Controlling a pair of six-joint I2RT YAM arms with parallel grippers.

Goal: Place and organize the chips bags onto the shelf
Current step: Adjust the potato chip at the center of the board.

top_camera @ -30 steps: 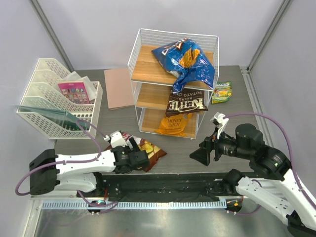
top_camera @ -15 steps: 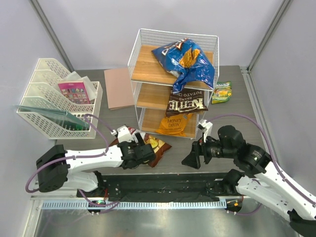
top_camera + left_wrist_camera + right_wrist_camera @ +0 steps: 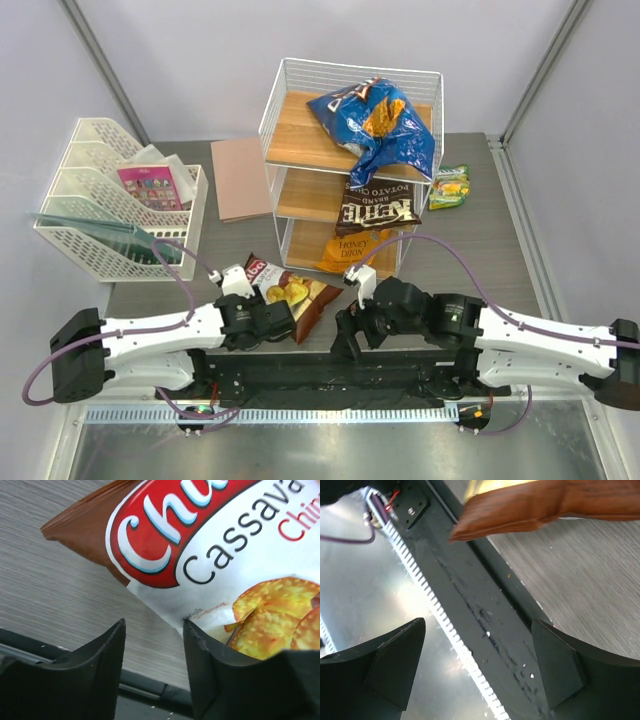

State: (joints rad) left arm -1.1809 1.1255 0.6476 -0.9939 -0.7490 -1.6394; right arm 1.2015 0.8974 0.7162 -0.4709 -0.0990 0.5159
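Glossy chips bag (image 3: 225,555) — matt grey table (image 3: 60,590)

Cassava bag (image 3: 290,293) lies before the shelf (image 3: 298,125), file tray (image 3: 95,250) to its left

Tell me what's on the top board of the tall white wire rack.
A crumpled blue foil chips bag lies there alone, drooping over the front right edge of the rack. It hides the board beneath it, so anything under it cannot be seen.

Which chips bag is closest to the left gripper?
The brown-white cassava bag, right at the left gripper; the others are on or beside the shelf.
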